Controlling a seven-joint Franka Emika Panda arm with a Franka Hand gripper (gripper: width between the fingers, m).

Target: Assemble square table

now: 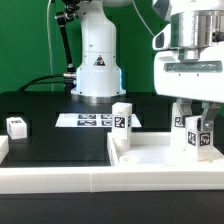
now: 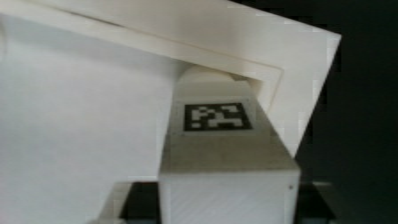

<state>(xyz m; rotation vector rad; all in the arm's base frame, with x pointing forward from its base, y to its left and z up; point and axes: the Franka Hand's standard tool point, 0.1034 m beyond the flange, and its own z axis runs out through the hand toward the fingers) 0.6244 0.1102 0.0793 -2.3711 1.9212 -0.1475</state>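
Arm: I am reaching down from 1 o'clock in the exterior view, with my wrist standing vertical over the slab.
Claw: my claw [image 1: 193,122] is pointing straight down at about 4 o'clock, with one finger showing on each side of a leg.
Grip: I am pinching the leg [image 1: 198,140] between both fingers, which are sitting partly apart with the block filling the gap.
Leg: it is hanging upright in my grip, tags facing the exterior camera, and its lower end is meeting the slab near a corner. I cannot tell whether it is sitting in a hole.
Wrist view: the leg is running away from my fingers, its tag [image 2: 217,117] is facing the camera, and the white slab's corner is lying beyond its far end.
Slab: the slab [image 1: 150,158] is lying flat at 5 o'clock, close to the front rail.
Second leg: it [image 1: 122,118] is standing upright at the slab's far corner, just right of centre and well apart from my claw.
Third leg: it [image 1: 17,126] is lying alone on the black table [image 1: 60,145] at 9 o'clock.
Marker board: it [image 1: 85,120] is lying flat near centre, in front of my base [image 1: 95,65] at 12 o'clock.
Rail: it [image 1: 55,178] is running along the front at 7 o'clock.
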